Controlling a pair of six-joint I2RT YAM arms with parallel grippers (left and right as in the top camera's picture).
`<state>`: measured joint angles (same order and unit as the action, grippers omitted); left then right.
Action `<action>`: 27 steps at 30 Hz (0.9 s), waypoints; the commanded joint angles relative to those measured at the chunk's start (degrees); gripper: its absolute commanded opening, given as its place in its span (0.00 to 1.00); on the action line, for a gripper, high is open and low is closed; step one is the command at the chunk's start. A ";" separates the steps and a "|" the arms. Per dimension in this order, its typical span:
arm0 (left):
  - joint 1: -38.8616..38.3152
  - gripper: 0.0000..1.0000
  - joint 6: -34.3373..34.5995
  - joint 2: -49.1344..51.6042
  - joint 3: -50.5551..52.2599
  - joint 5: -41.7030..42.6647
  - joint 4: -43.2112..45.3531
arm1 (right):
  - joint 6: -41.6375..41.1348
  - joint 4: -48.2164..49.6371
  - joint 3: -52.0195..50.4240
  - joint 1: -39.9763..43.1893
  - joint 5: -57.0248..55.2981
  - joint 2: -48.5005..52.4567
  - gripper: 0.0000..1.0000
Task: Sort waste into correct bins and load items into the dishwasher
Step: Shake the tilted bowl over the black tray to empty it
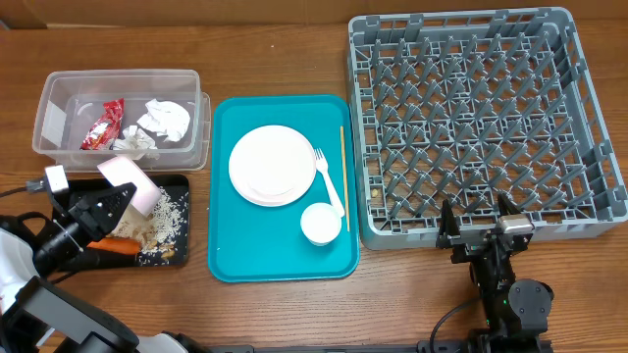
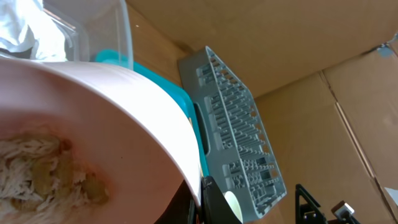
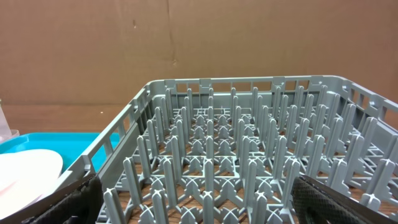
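My left gripper (image 1: 115, 200) is shut on the rim of a light pink bowl (image 1: 134, 183), which is tilted over the black tray (image 1: 183, 257). In the left wrist view the bowl (image 2: 93, 124) fills the left side, with rice scraps stuck inside and my left gripper (image 2: 200, 202) at its edge. Loose rice (image 1: 173, 216) and an orange carrot (image 1: 116, 247) lie in the black tray. The clear tub (image 1: 118, 76) holds a red wrapper (image 1: 103, 126) and crumpled napkins (image 1: 165, 120). My right gripper (image 1: 478, 224) stands open at the front edge of the grey rack (image 1: 461, 20), holding nothing.
The teal tray (image 1: 231, 250) sits between the bins and the rack. On it are a white plate (image 1: 272, 164), a fork (image 1: 329, 181), a wooden stick (image 1: 343, 176) and a small cup (image 1: 320, 223). The rack's (image 3: 211, 124) pegs stand upright ahead of my right gripper (image 3: 208, 199).
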<state>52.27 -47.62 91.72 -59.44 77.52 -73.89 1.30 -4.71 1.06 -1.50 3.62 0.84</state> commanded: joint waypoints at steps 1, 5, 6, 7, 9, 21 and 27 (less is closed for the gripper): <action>0.33 0.04 -6.56 -1.20 0.17 3.10 -2.12 | 0.04 0.22 -0.61 0.02 -0.11 -0.61 1.00; 0.33 0.04 -8.98 -1.20 0.17 3.06 -4.70 | 0.04 0.22 -0.61 0.02 -0.11 -0.61 1.00; 0.33 0.04 -9.05 -1.20 0.17 3.08 -5.44 | 0.04 0.22 -0.61 0.02 -0.11 -0.61 1.00; 0.33 0.04 -9.20 -1.20 0.17 2.99 -5.81 | 0.04 0.22 -0.61 0.02 -0.11 -0.61 1.00; 0.33 0.04 -9.49 -1.20 0.17 2.45 -5.68 | 0.04 0.24 -0.61 0.02 -0.11 -0.61 1.00; 0.44 0.04 -10.45 -1.18 0.17 1.05 -6.97 | 0.04 0.22 -0.61 0.02 -0.11 -0.61 1.00; 0.59 0.04 -5.57 -1.09 0.17 1.31 -6.27 | 0.04 0.24 -0.61 0.02 -0.11 -0.61 1.00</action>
<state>52.27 -54.04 91.72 -59.33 78.22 -80.93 1.30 -4.73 1.06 -1.50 3.62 0.84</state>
